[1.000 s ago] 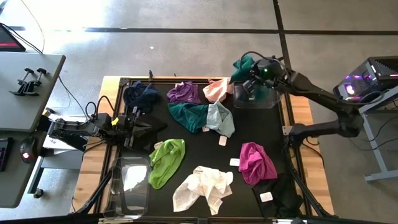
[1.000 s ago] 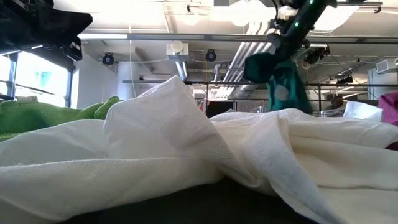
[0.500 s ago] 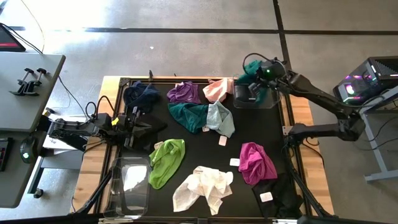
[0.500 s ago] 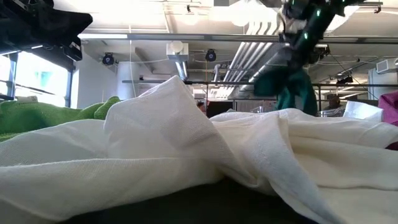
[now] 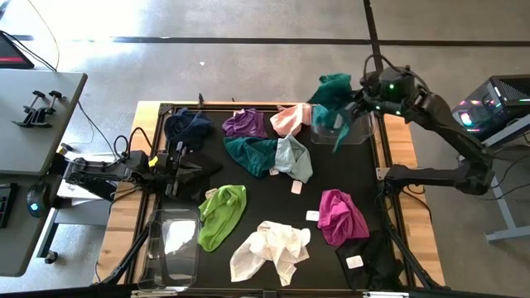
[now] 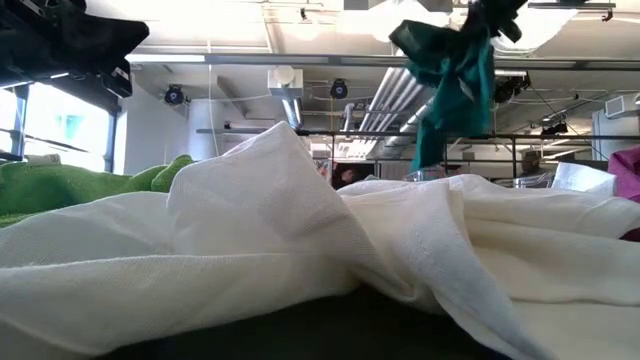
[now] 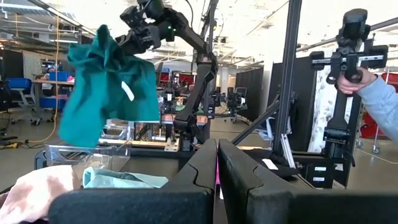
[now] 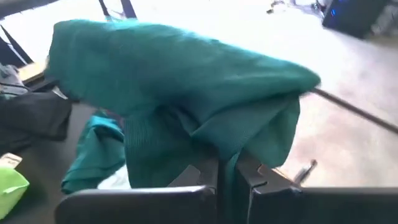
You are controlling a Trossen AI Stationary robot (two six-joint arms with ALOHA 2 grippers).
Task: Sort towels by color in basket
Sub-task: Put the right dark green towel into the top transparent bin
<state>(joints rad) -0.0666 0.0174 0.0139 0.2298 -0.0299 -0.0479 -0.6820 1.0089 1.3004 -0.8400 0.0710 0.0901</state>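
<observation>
Within the last second the teal towel point(image 5: 333, 93) was lifted and swung, still over the clear basket point(image 5: 341, 131) at the upper right of the high view, and the right gripper point(image 5: 370, 89) was moved a little to the right, its fingers pinched on a fold of the cloth. In the low view the towel point(image 6: 450, 70) was raised from just above the white towel point(image 6: 300, 230) to the top of the frame, hanging free. This was judged a lift or shake rather than a drop: the towel had not been released into the basket, so that step was not yet done. The left gripper point(image 5: 184, 159) was kept at the left middle of the high view, pressed together and empty, beside the navy towel point(image 5: 188, 126). The remaining towels were seen from above: purple point(image 5: 245, 123), pink point(image 5: 288, 121), a second teal towel point(image 5: 251, 153), mint point(image 5: 294, 157), lime point(image 5: 222, 215), magenta point(image 5: 342, 215) and black point(image 5: 368, 258). The left wrist view alone showed a white tag point(image 7: 127, 91) on the hanging towel and a person's hand point(image 7: 356, 79) at the frame's right; the right wrist view alone showed the grip close up, cloth draped over the closed fingers point(image 8: 199, 177).
</observation>
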